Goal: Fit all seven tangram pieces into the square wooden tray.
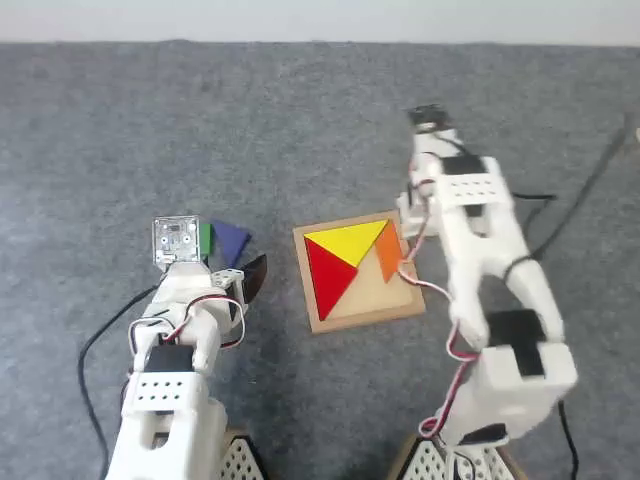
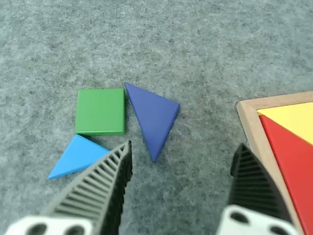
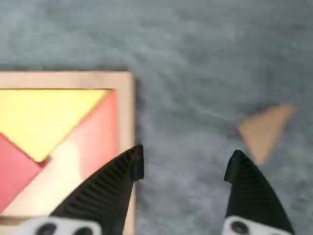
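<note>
You have three of seven pieces seated in the tray (image 1: 303, 280), mid-surface: yellow triangle (image 1: 350, 242), red triangle (image 1: 328, 275), orange piece (image 1: 388, 255).

Four lie loose on the surface. The green square (image 2: 100, 111), dark blue triangle (image 2: 153, 115) and light blue triangle (image 2: 77, 155) cluster off the tray's left-arm edge. A tan triangle (image 3: 264, 129) lies off the opposite edge.

The left gripper (image 2: 184, 146) hangs beside the cluster, and the right gripper (image 3: 188, 150) at the tray's edge. Both have fingers spread and empty.

I judge the task under half done.

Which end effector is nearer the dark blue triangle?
Left. The left end effector hovers open just beside the dark blue triangle; the right end effector hovers open at the wooden tray's opposite edge.
</note>
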Robot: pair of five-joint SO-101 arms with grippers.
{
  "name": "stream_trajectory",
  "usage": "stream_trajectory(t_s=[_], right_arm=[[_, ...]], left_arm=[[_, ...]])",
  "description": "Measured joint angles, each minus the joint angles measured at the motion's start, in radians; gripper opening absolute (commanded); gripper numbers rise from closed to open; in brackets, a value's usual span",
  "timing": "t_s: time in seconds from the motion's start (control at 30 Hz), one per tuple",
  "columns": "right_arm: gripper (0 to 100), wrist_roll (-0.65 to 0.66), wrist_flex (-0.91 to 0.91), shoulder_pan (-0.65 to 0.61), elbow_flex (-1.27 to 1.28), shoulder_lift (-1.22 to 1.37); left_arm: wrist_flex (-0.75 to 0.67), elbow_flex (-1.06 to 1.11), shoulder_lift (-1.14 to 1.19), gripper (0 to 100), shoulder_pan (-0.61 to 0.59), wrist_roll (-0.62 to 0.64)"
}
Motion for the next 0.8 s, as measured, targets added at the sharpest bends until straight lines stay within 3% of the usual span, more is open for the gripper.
stream_trajectory(t_s=[0.2, 0.37, 0.8], right_arm=[[27.0, 0.087, -0.021, 0.118, 0.002, -0.005], [27.0, 0.152, -0.029, 0.146, -0.044, 0.127], [27.0, 0.163, -0.028, 0.209, -0.305, 0.414]], left_arm=[[0.0, 0.0, 0.0, 31, 0.0, 0.0], [0.0, 0.0, 0.0, 31, 0.0, 0.0], [0.0, 0.0, 0.0, 31, 0.0, 0.0]])
